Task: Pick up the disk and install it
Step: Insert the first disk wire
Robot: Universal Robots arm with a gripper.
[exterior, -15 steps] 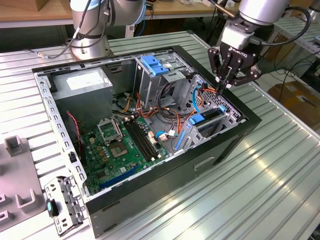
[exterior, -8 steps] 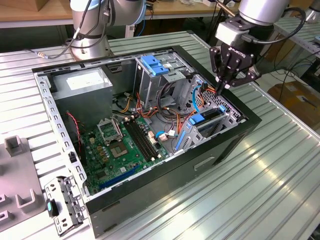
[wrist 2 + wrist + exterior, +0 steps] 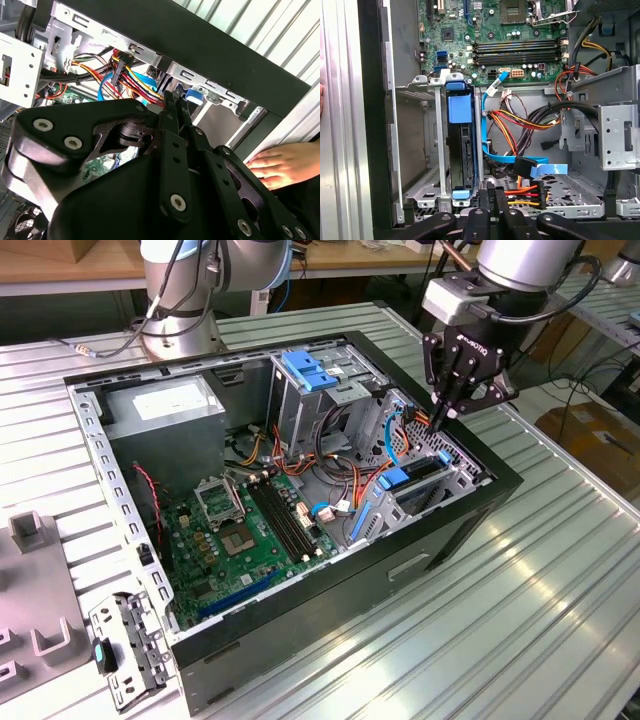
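Hovering clenched on coloured wires, the black claw (image 3: 441, 420) hangs above the black metal disk with blue plastic rails (image 3: 461, 145), slotted upright in the steel cage (image 3: 420, 150).

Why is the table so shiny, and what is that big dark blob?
In the exterior view, light glares off the ribbed metal table. In the second wrist view, the dark mass is the robot's own hand, close to the camera and shadowed; a person's hand looks washed out.
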